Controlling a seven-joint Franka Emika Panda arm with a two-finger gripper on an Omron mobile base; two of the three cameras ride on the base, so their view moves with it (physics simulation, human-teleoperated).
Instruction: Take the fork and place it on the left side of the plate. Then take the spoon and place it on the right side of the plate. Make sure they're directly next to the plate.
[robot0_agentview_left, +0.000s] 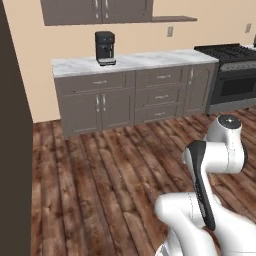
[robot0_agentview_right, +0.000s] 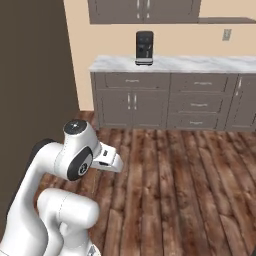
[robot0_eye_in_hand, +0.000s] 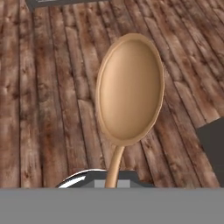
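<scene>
The spoon (robot0_eye_in_hand: 130, 89) fills the hand view close to the camera. It is copper-brown, its oval bowl faces the lens, and its thin handle runs down to the bottom edge where my fingers are hidden. It hangs in the air over the wooden floor, so my gripper is shut on its handle. The arm is folded up close over the base, with the white hand (robot0_agentview_right: 111, 161) sticking out to the right in the right base view. The fork and the plate are out of view.
Grey cabinets with a marble counter (robot0_agentview_left: 135, 62) line the far wall, and a black coffee machine (robot0_agentview_left: 105, 48) stands on top. A stove (robot0_agentview_left: 232, 75) is at the far right. A tall dark panel (robot0_agentview_right: 30, 100) stands close on the left. Wooden floor lies between.
</scene>
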